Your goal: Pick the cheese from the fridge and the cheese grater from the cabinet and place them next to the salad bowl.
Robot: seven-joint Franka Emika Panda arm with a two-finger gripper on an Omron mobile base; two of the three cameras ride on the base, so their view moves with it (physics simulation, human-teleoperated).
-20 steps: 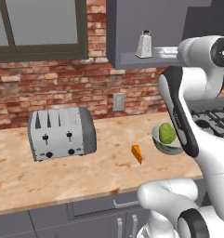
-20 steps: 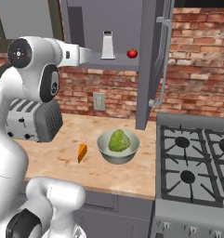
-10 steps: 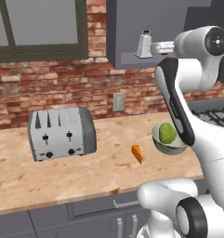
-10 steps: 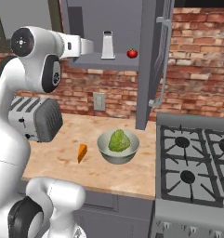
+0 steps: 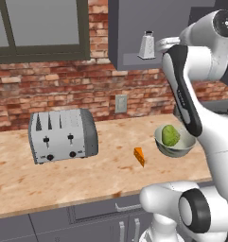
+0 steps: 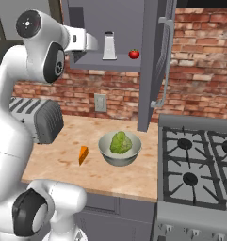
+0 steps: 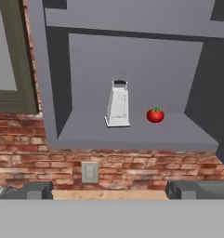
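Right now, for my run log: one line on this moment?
cheese: on counter beside salad bowl | cheese grater: on cabinet shelf | gripper: open, facing grater

Cheese (image 6: 83, 154) just beside salad bowl (image 6: 107, 156)

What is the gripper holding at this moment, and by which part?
Nothing. The gripper is open, its fingertips wide apart and short of the cheese grater, which stands untouched on the cabinet shelf beside a tomato.
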